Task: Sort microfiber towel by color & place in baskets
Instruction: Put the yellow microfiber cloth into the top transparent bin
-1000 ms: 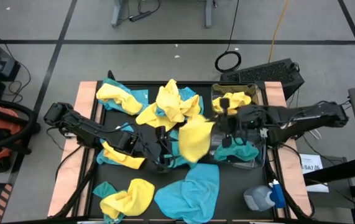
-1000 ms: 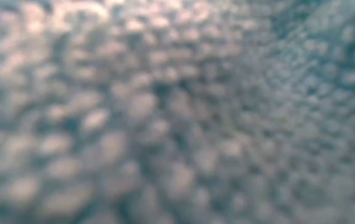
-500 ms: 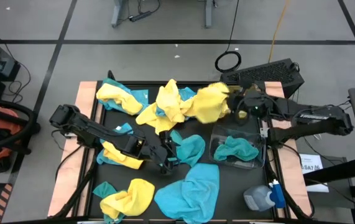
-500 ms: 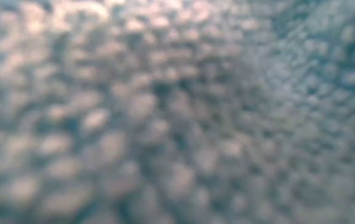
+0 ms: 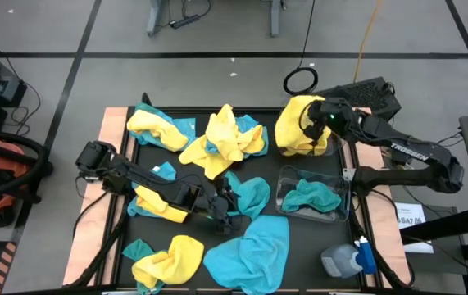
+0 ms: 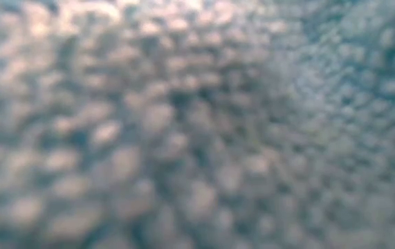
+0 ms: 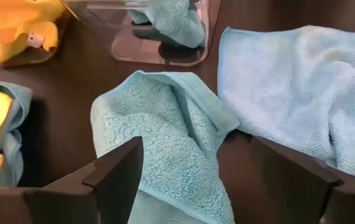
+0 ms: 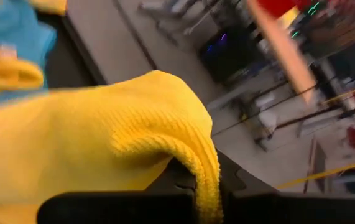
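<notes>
The right gripper (image 5: 314,123) has carried the yellow towel (image 5: 296,127) from mid-desk to above the far basket (image 5: 330,150); its jaws remain closed on the cloth. Release over that basket is the likely next step. The left gripper (image 5: 225,215) has moved onto the teal towel (image 7: 158,143) near the desk centre, jaws open astride it, not yet gripping. The near basket (image 5: 342,215) holds teal cloth. The low view is blocked by cloth.

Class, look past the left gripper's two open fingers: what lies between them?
In the left wrist view, a crumpled teal towel lies between the left gripper fingers, on the dark table.
</notes>
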Available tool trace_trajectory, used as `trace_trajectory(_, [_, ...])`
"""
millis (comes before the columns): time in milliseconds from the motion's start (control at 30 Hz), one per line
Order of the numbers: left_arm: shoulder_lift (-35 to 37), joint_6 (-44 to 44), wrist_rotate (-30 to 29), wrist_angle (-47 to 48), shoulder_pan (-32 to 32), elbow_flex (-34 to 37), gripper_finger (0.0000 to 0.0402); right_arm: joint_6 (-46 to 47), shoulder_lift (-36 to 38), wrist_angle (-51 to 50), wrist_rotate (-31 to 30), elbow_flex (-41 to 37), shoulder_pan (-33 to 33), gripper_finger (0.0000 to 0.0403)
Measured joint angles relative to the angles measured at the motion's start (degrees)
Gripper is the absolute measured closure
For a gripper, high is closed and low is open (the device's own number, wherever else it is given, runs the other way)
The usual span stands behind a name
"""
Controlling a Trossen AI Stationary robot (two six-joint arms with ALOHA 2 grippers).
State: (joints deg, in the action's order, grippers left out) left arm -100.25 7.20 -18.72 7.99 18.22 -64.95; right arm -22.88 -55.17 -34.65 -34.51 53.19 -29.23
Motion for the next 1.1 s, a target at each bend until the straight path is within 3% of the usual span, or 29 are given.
trace_trajectory(400, [0.02,-0.04,0.07,0.0,0.0,0.0,0.0103,6.4,-14.92,-7.98,14.98,-0.02,-7.59,0.0402])
trace_trajectory(600, [0.02,-0.07,0.07,0.15,0.02,0.0,0.0103,7.24,-22.66,-7.91,15.88,-0.02,-8.0,0.0402])
trace_trajectory(833, [0.02,-0.15,0.07,0.31,0.02,0.0,0.0103,7.98,-30.12,-7.76,21.48,-0.02,-7.98,0.0402])
trace_trajectory(1100, [0.02,-0.14,0.07,1.28,-0.25,0.0,0.0103,8.28,-34.04,-7.96,26.1,0.09,-8.58,0.0397])
